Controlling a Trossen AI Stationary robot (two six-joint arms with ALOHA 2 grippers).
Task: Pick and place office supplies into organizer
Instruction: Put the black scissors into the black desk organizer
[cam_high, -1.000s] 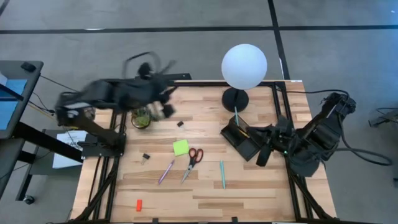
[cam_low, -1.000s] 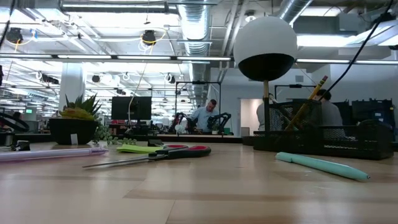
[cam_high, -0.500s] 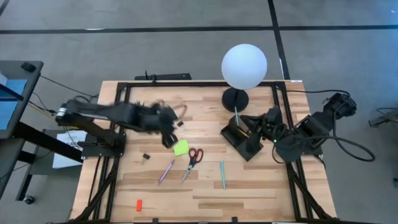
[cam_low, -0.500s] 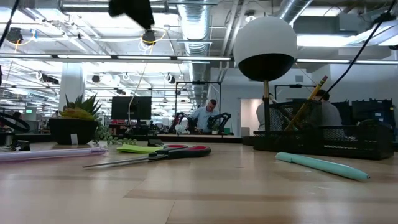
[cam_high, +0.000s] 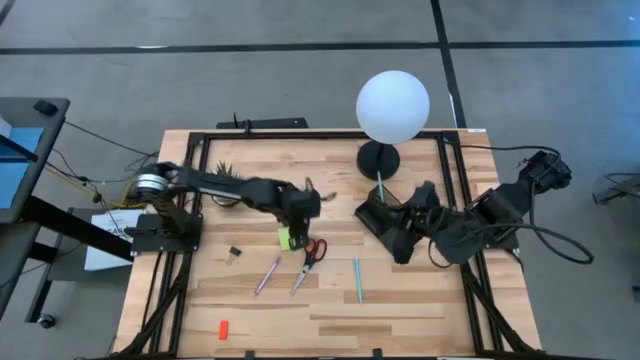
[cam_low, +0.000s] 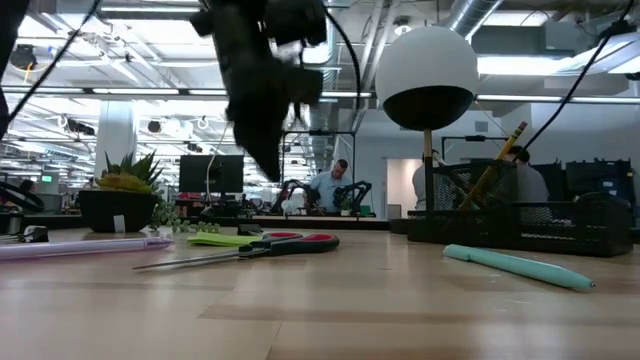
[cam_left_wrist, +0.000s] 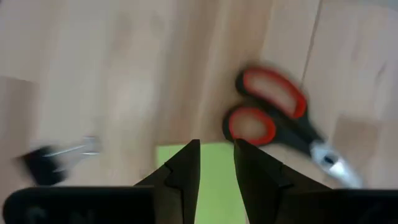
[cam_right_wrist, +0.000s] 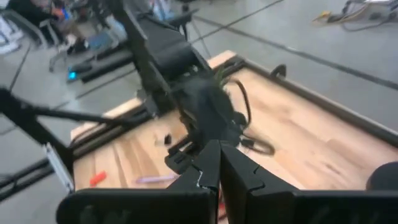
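- Near edge of the table (cam_high: 330, 325): red piece (cam_high: 223, 329) lies alone at near left, well apart from the rest.
- Next band out: purple pen (cam_high: 267, 275), scissors (cam_high: 309, 259) and teal pen (cam_high: 358, 280) lie in a loose row. One clip (cam_high: 234, 253) sits left of them.
- My left gripper (cam_high: 292, 228) hangs over the green pad (cam_high: 289, 238), fingers (cam_left_wrist: 185, 171) a narrow gap apart with nothing between them.
- Step in hand, as I judge it: reaching for the scissors. Next move calls for a shift right and down with the jaws straddling the scissor handles.
- Scissor handles lie just right of the pad, so there is little room that side. Bare wood to the left.
- Right side, mid-depth: my right gripper (cam_high: 401, 217) is pressed shut, empty, over the organizer (cam_high: 385, 226).
- Far: lamp (cam_high: 392, 108) stands just behind the organizer, crowding its far side.
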